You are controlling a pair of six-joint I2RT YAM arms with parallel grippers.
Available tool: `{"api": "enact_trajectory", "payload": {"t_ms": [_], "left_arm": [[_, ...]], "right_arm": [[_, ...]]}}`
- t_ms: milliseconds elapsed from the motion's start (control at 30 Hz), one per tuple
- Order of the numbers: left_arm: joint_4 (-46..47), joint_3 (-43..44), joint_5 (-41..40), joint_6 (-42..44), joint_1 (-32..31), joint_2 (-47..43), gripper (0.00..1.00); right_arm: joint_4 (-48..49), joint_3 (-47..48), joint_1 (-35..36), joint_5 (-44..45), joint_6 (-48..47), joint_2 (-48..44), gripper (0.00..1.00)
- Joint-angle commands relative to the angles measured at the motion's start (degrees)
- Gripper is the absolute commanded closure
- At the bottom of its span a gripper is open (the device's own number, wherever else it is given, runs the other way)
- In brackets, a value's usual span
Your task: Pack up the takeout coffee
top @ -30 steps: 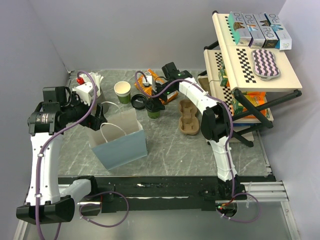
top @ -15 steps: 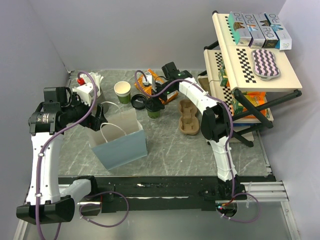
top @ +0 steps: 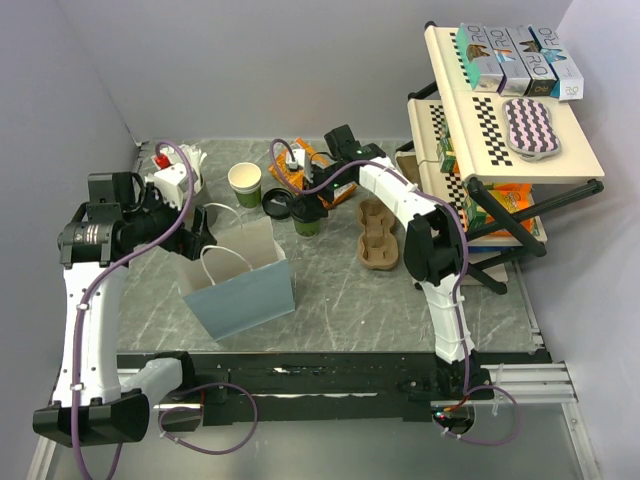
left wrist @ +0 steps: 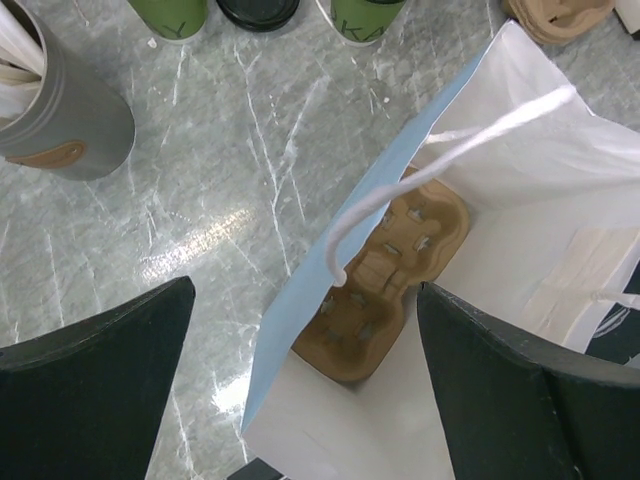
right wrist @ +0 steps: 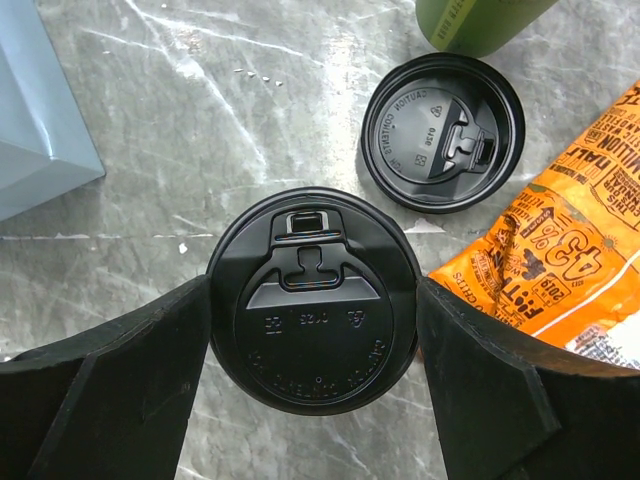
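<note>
The takeout coffee (right wrist: 312, 335), a white-and-green paper cup under a black lid, stands on the marble table right of the bag (top: 307, 226). My right gripper (right wrist: 312, 300) hangs straight over it, and both fingers press against the lid's rim. The blue paper bag (top: 240, 290) stands open at the left. A brown cup carrier (left wrist: 385, 280) lies inside it. My left gripper (left wrist: 305, 290) hovers open over the bag's back wall, one finger outside and one over the inside.
A lidless white-and-green cup (top: 244, 183) and a loose black lid (right wrist: 440, 130) sit just behind. An orange chip bag (right wrist: 560, 250) lies right of the cup. A second brown carrier (top: 378, 235), a grey cup of white sticks (left wrist: 60, 110) and a snack rack (top: 500, 130) are nearby.
My right gripper's fingers have closed in from wide open onto the lid of the takeout coffee. The left arm and the bag have stayed put.
</note>
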Motion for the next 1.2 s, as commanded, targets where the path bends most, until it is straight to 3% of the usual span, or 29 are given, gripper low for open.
{"api": "enact_trajectory", "payload": {"t_ms": [0, 133, 167, 267, 333, 500, 700, 867, 1033, 1167], "left_arm": [[2.77, 1.68, 2.0, -1.6, 0.34, 0.15, 0.01], [4.18, 5.45, 4.28, -2.75, 0.34, 1.21, 0.02], [4.53, 6.77, 4.55, -2.75, 0.34, 1.56, 0.02], [5.14, 7.57, 4.81, -2.66, 0.34, 2.0, 0.01], [5.41, 7.22, 4.64, -1.96, 0.34, 1.91, 0.01], [4.27, 5.11, 2.09, 3.12, 0.43, 1.39, 0.01], [-3.9, 7.22, 0.77, 11.39, 0.95, 3.4, 0.01], [-4.61, 6.0, 1.82, 12.37, 1.13, 4.46, 0.02], [-3.11, 6.07, 4.01, 11.66, 1.13, 7.01, 0.08], [-7.15, 8.62, 8.66, 15.08, 1.22, 10.17, 0.22]], "right_arm": [[2.35, -2.37, 0.07, 0.22, 1.91, -7.49, 0.27], [2.27, -3.26, 0.07, -0.48, 3.58, -10.04, 0.42], [1.92, -3.08, 0.07, -0.83, 3.85, -10.74, 0.58], [1.47, -3.52, 0.07, -0.92, 5.25, -12.59, 0.87], [1.56, -3.87, 0.07, -0.92, 6.39, -13.47, 0.93], [-0.19, -3.87, 0.07, -1.97, 8.24, -17.16, 0.96], [-2.21, -4.84, 0.07, -3.03, 9.74, -23.57, 1.0], [-3.01, -7.38, 0.25, -4.87, 11.5, -28.75, 1.0], [-4.67, -7.48, 0.42, -6.19, 12.55, -31.75, 1.0], [-5.21, -4.93, 0.77, -6.99, 14.13, -34.12, 1.0]]}}
